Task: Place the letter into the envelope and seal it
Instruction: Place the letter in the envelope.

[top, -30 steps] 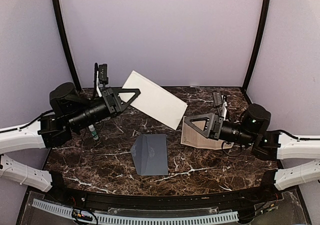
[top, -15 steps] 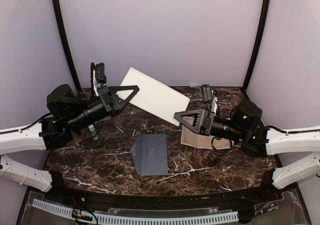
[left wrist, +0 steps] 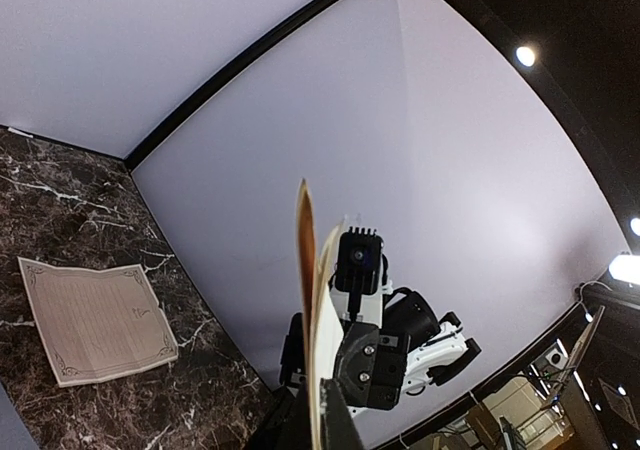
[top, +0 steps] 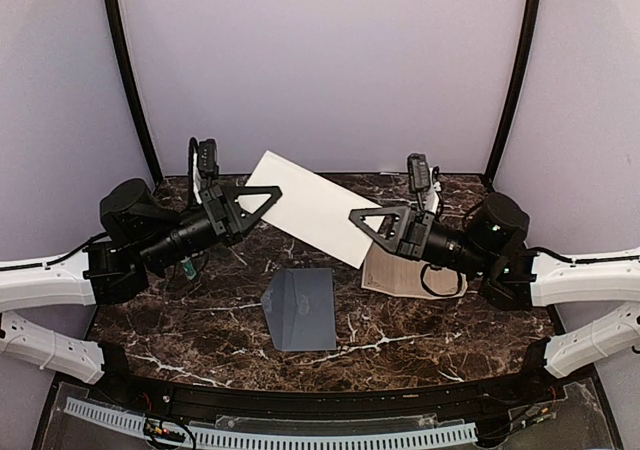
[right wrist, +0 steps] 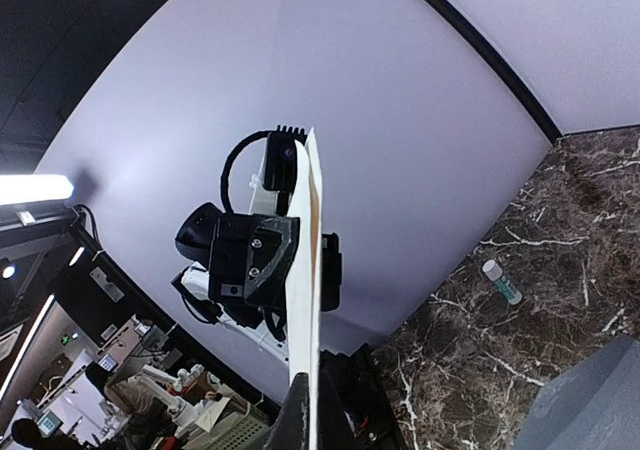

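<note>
On the dark marble table [top: 200,320], your envelope [top: 300,310] lies flat, with the bordered cream letter [top: 395,275] near it under the right arm. Your left gripper [top: 272,192] and right gripper [top: 358,216] each clamp an end of a pale folded sheet [top: 310,205] held aloft; I can't tell whether it belongs to the letter. Insertion looks unstarted, so next you'd need the paper lowered toward the envelope's mouth.
</note>
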